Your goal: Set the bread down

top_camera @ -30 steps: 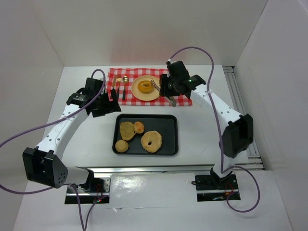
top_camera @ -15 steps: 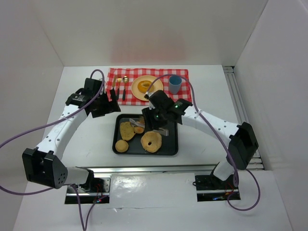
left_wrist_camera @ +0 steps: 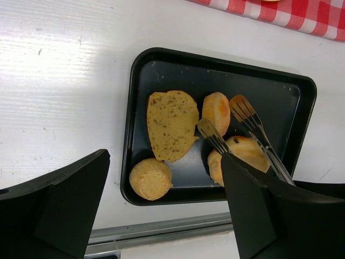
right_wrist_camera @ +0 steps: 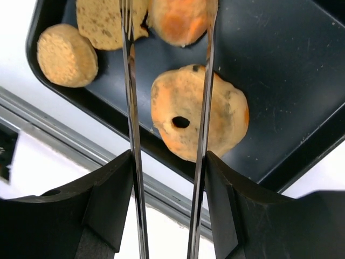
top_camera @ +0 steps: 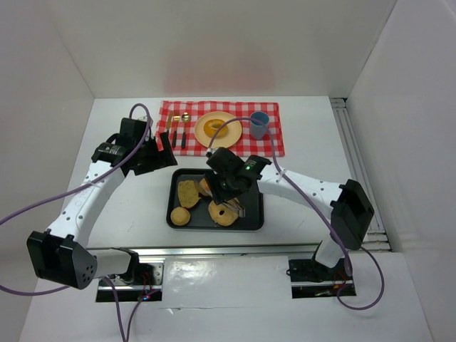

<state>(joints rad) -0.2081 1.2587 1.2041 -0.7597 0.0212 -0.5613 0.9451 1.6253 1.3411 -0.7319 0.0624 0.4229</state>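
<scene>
A second ago our right gripper [top_camera: 231, 184] was up over the yellow plate [top_camera: 199, 130] beyond the far edge of the tray [left_wrist_camera: 269, 108], where one bagel-like piece [top_camera: 214, 128] already sits. Now it's swung back and dropped low over the tray, so we read that as one delivery done and the next pick starting. It's clamped on the tongs [right_wrist_camera: 131, 108], and the tong arms are spread wide with nothing pinched between them. The left gripper [left_wrist_camera: 164, 156] has barely moved. It's just hovering off the tray's far left corner, fingers apart and empty.

We reckon the next one up is the small browned bun between the tong tips, behind the ring bread [right_wrist_camera: 167, 97], which is lying flat in the near right part of the tray with its hole facing straight up. The ring bread is close to round, so it doesn't really point anywhere. In the right wrist view it's maybe a touch longer across the tongs' gap than along it.

One tong arm crosses above it, and the other sits just off its edge on the side of the small round bun [right_wrist_camera: 67, 54]. So to us the tongs look off-centre, not straddling it. Whether the tips touch it, we can't tell.
</scene>
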